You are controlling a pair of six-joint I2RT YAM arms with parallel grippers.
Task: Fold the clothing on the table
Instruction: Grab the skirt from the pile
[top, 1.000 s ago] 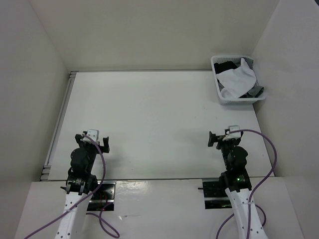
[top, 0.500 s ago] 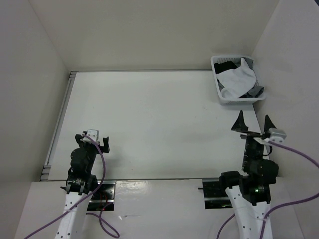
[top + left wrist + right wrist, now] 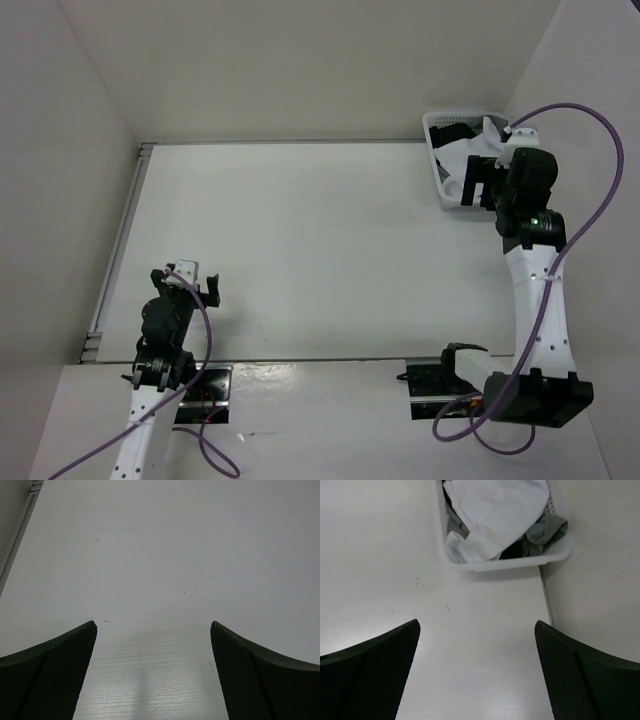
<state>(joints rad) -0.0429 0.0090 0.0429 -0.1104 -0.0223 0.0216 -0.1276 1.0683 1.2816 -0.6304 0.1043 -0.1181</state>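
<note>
Left gripper (image 3: pixel 192 281) sits low at near left of table (image 3: pixel 300 220); jaws wide apart, holding nothing. Right gripper (image 3: pixel 476 622) is at the far right corner, above the tabletop just short of white slatted basket (image 3: pixel 505 565); jaws likewise spread and empty. Clothing (image 3: pixel 495 507) lies crumpled inside basket, resting over grey garment (image 3: pixel 547 530) and black garment (image 3: pixel 512 554); basket stands against the right wall.

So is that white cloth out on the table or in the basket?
In the basket: the white clothing lies crumpled over dark garments inside its walls.
</note>
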